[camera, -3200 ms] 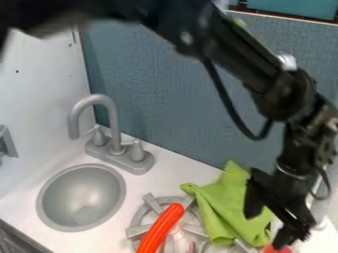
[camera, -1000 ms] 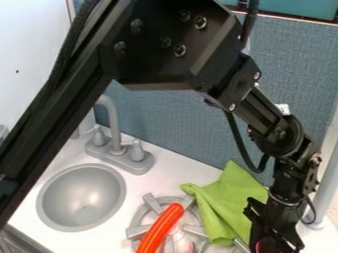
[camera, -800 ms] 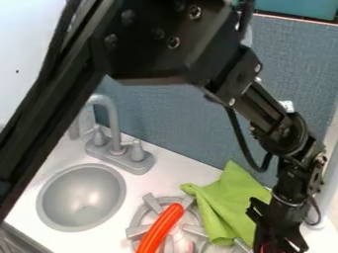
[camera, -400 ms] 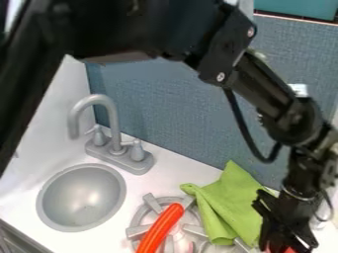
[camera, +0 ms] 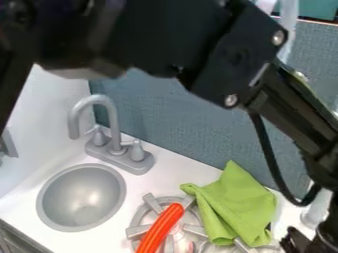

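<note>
At the lower right corner is the gripper [camera: 297, 242], partly cut off by the view's edge, just right of a crumpled green cloth [camera: 234, 205]. A small gap of white counter lies between them. The cloth rests beside and partly over the stove grates, its peak leaning toward the blue wall. A long orange-red object [camera: 160, 230] lies slanted across the left grey burner [camera: 140, 231], left of the cloth. Something pinkish sits beneath the burner's arms.
A round grey sink [camera: 80, 197] is set into the white counter at the left, with a grey faucet [camera: 113, 131] behind it. The blue wall [camera: 172, 123] stands at the back. The dark arm spans the top and right.
The arm has swung right, carrying the gripper from the cloth's lower right side toward the view's right edge. More of the cloth's right side is uncovered. The cloth and orange-red object have stayed put.
</note>
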`<state>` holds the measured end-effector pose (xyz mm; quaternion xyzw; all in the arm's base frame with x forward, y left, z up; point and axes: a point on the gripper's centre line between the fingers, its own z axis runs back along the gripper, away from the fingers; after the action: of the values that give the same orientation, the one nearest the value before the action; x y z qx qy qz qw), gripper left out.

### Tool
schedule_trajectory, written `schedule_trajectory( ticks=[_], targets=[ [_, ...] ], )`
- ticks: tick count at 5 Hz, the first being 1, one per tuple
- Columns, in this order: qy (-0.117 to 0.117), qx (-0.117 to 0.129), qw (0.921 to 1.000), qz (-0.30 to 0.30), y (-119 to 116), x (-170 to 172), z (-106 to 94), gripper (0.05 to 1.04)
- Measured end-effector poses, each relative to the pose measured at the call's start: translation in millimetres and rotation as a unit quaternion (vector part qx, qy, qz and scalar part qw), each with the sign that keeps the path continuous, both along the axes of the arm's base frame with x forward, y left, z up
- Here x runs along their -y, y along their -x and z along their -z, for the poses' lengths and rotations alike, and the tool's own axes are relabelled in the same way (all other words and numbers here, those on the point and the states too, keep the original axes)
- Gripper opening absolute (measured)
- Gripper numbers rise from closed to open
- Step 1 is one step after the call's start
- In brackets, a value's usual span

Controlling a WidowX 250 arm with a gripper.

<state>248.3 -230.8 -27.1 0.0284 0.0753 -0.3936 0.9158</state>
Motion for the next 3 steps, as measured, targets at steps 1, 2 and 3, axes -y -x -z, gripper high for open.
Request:
schedule_trajectory(
  ticks=[1, 2, 3],
  targets=[
    [0.003, 0.001, 0.9999, 0.017, 1.8, 4.0, 4.3, 0.1],
    [-0.006, -0.002, 0.9997, 0.024, 2.1, 0.9, 16.2, 0.1],
    [-0.027, -0.01, 0.9993, 0.026, 5.1, -5.4, 28.7, 0.1]
  ],
)
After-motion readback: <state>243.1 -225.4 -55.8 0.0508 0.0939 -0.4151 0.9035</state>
